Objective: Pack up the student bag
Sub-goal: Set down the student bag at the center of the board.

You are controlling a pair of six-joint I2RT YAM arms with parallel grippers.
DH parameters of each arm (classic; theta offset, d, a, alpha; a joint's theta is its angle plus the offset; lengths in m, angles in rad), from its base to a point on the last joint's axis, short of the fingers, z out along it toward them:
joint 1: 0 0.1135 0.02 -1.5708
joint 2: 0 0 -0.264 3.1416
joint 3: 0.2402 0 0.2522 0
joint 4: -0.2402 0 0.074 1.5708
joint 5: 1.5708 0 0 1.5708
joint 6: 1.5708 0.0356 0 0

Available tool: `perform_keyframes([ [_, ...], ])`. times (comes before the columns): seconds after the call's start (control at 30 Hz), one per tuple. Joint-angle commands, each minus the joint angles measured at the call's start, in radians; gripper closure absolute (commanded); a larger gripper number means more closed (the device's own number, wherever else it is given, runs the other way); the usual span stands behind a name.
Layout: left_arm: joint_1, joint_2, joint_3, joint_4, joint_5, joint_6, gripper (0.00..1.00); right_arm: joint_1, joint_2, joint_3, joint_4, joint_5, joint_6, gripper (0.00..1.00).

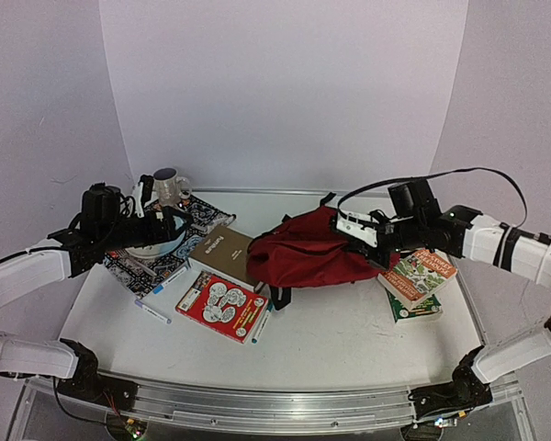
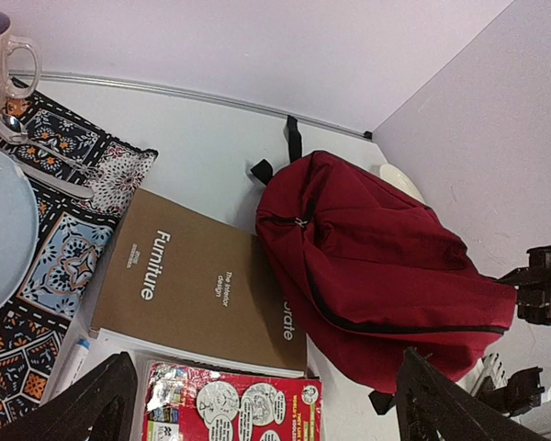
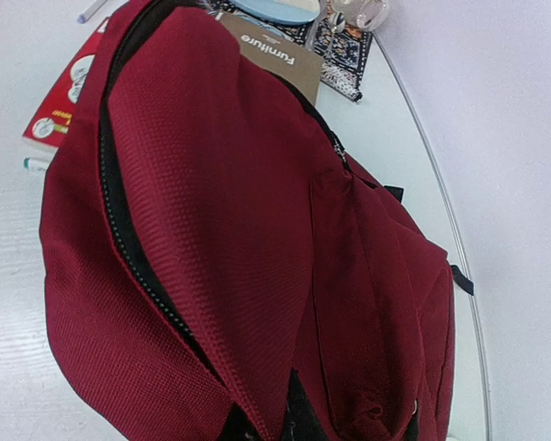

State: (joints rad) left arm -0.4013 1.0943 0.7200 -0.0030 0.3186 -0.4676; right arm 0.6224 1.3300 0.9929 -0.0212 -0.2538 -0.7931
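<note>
Right gripper [image 1: 351, 230] is pinched shut at the right end of the student bag [image 1: 303, 257]. In its wrist view the dark fingertips [image 3: 298, 418] sit at the very bottom edge with a fold of red fabric running down between them, so it looks to be clamped on the cloth, though the contact itself is mostly cut off. The bag lies on its side in the middle of the table [image 1: 349, 331], its black zip line curving along the body and a black strap poking out behind it.

Left gripper [image 2: 266, 404] is spread wide and holds nothing, hanging over the left part of the table above a patterned placemat [image 1: 202, 216]. On that mat sit a pale blue plate [image 2: 0, 230], a spoon [image 2: 18, 133] and, at the far end, a mug [image 1: 168, 186].

Just left of the bag lies a brown book [image 2: 193, 276] titled "Furniture", one corner tucked under the bag's edge. Nearer the arms, touching it, is a red book [image 1: 222, 305] with cartoon drawings on the cover. A few pens [image 1: 152, 310] lie scattered around these two. On the bag's right side, under the right arm, rests a small stack of books [image 1: 416, 276].
</note>
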Motion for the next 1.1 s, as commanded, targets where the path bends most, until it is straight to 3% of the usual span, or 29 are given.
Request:
perform_keyframes([
  [0.0,-0.021,0.003,0.058,0.009,0.002,0.027,0.01,0.0,-0.135,-0.091,0.023,-0.084,-0.105,1.0],
  [0.17,-0.05,0.023,0.057,0.009,0.002,0.03,0.01,0.0,-0.161,-0.155,0.045,0.027,-0.035,0.88],
  [0.4,-0.11,0.071,0.071,0.009,-0.029,0.033,0.01,0.001,-0.175,-0.144,0.052,0.004,0.105,0.66],
  [0.67,-0.202,0.155,0.096,0.042,-0.07,0.021,0.02,-0.001,-0.265,-0.138,0.046,0.029,0.423,0.39],
  [0.8,-0.227,0.198,0.121,0.052,-0.081,0.022,0.03,0.0,-0.305,-0.13,0.045,0.07,0.668,0.27],
  [0.9,-0.245,0.231,0.139,0.062,-0.084,0.027,0.03,-0.001,-0.312,-0.138,0.042,0.136,0.847,0.06],
  [1.07,-0.286,0.307,0.179,0.078,-0.089,0.038,0.03,0.0,-0.295,-0.163,0.012,0.293,1.074,0.02],
])
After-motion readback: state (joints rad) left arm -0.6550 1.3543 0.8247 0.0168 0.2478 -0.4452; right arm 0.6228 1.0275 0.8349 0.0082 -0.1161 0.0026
